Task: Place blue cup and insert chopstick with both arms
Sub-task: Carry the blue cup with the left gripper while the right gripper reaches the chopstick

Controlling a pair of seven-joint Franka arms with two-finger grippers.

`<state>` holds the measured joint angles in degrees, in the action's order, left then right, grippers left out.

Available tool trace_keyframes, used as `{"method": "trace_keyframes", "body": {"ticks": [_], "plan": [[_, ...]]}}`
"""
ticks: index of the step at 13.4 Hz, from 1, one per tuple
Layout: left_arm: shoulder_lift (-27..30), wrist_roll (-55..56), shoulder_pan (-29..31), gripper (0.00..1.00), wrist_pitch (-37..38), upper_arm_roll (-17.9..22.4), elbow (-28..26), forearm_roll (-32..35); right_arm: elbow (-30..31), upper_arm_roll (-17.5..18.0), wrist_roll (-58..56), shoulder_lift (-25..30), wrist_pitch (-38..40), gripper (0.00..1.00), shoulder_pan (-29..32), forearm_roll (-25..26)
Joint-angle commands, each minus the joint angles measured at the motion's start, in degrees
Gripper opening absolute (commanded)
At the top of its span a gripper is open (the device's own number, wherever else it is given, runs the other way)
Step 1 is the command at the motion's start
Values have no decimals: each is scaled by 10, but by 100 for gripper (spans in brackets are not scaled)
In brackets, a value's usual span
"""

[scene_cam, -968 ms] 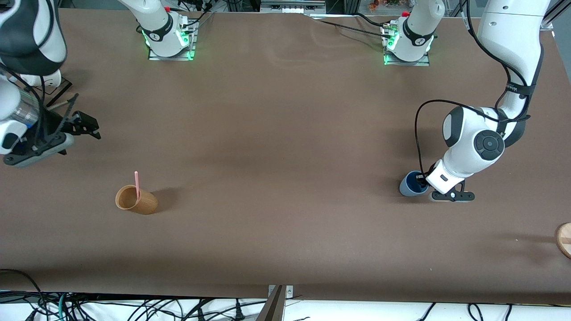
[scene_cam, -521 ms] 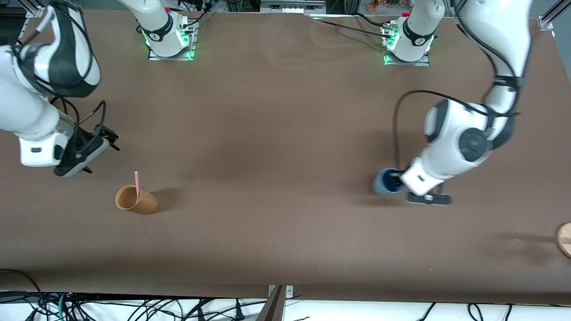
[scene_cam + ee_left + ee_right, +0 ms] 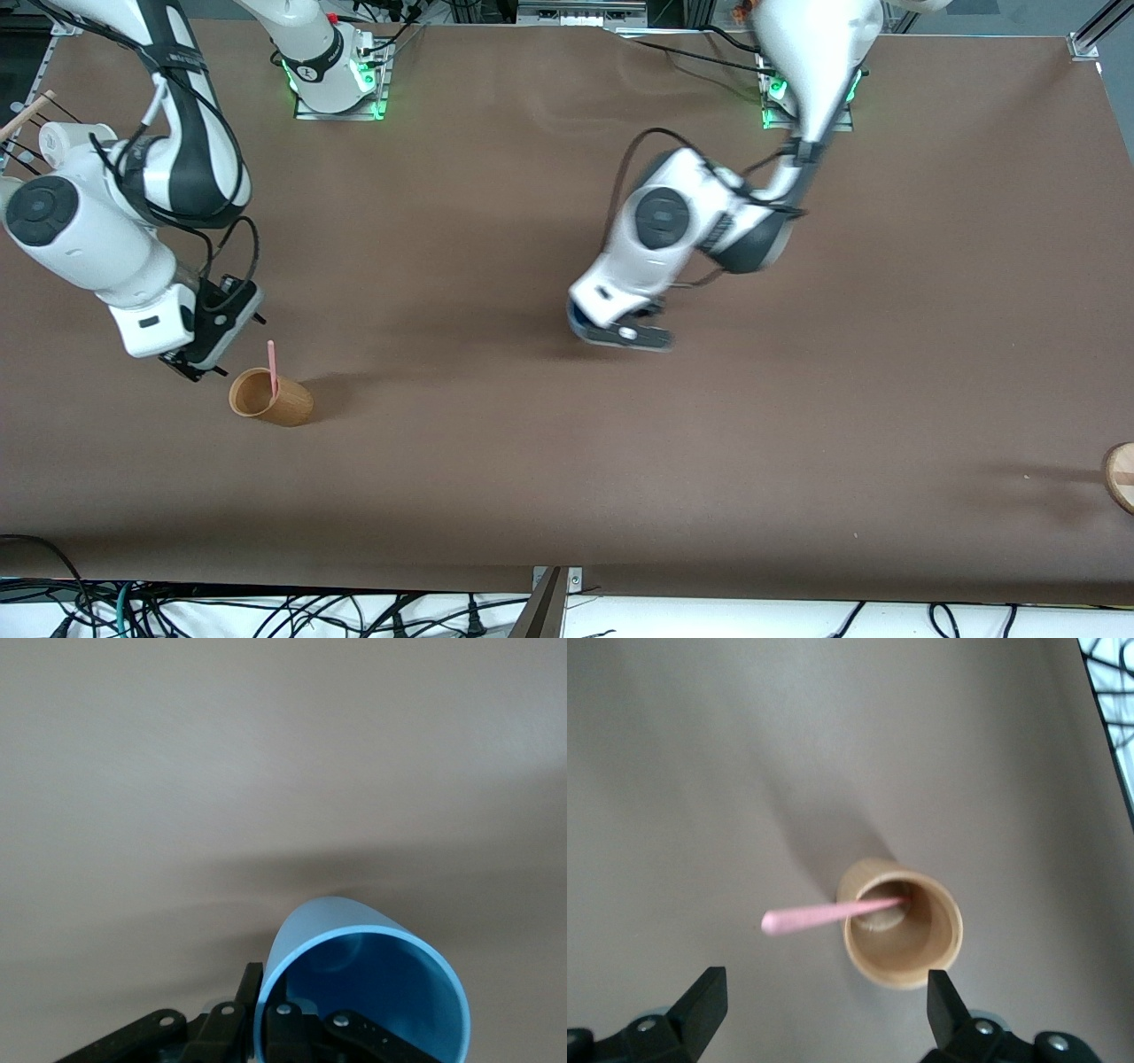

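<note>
Left gripper (image 3: 611,326): clamped on the rim of the blue cup (image 3: 359,988), one finger inside the wall, one outside. Cup held upright, mouth up, over bare table (image 3: 567,496) near its middle, well apart from the wooden cup (image 3: 270,399) toward the left arm's end. In front view only a sliver of blue visible under the wrist; rest hidden by the hand. Left arm (image 3: 700,221) reaching down from its base, elbow bent over mid-table.

Right gripper (image 3: 188,365): fingers (image 3: 704,1005) spread wide, nothing between them. Hovering just beside the wooden cup, slightly toward the right arm's end of the table from it. In right wrist view the wooden cup sits between the two fingertips, lower down.

Chopstick (image 3: 273,368): pink, standing tilted inside the wooden cup, lower end on the cup's floor, upper end sticking out past the rim. Not gripped.

Right arm (image 3: 106,230): folded over the table edge, above the wooden cup's end of the table.

Round wooden object (image 3: 1121,476): at the table edge, well apart from the wooden cup, cut off by the frame.
</note>
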<state>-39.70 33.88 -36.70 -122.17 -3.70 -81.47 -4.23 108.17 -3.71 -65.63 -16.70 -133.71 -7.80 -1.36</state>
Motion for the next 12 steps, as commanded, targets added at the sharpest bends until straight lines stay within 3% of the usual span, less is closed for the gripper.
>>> {"method": "trace_keyframes", "body": {"ticks": [1, 5, 6, 8, 9, 12], "plan": [[-66, 58, -35, 0, 28, 12, 85, -6, 2, 15, -38, -15, -40, 100, 4, -2], [-100, 107, -53, 0, 27, 12, 116, -7, 2, 17, -56, -32, -69, 99, 4, -2], [-101, 107, -52, 23, 27, 12, 116, -7, 2, 17, -69, -37, -79, 98, 5, -3], [-94, 105, -51, 90, 27, 12, 116, -7, 3, 17, -79, -41, -82, 94, 6, -6], [-85, 103, -50, 100, 33, 11, 117, -9, 3, 17, -80, -42, -83, 89, 6, -7], [-41, 101, -29, 100, 103, 10, 145, -6, 3, 17, -84, -47, -83, 76, 8, -6]]}}
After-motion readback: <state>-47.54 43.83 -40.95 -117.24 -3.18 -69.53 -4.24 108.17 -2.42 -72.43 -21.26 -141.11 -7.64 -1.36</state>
